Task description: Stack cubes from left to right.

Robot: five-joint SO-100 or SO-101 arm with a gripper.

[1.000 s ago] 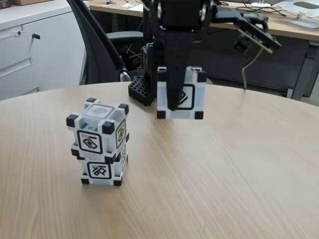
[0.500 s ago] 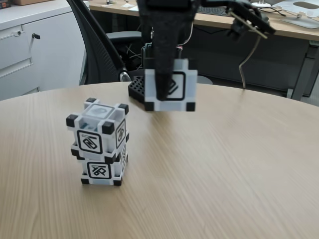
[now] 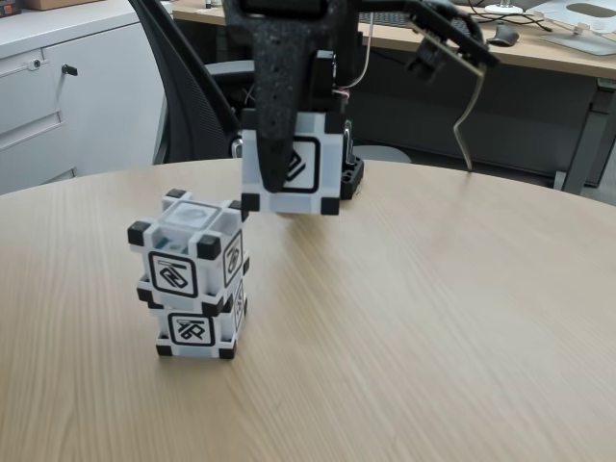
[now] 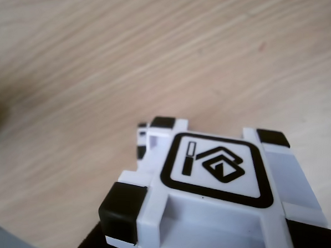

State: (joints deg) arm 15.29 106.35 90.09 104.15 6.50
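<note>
The gripper [image 3: 279,183] is clamped on a cube [image 3: 306,164], holding it in the air above the table [image 3: 433,318], up and to the right of the stack in the fixed view. The held cube is light grey-white with black corner blocks and a black-framed glyph, seen close in the other view [image 4: 218,177]. Two like cubes stand stacked: upper cube [image 3: 191,252] on lower cube [image 3: 197,327]. Behind are an office chair [image 3: 192,87] and a desk [image 3: 539,43].
</note>
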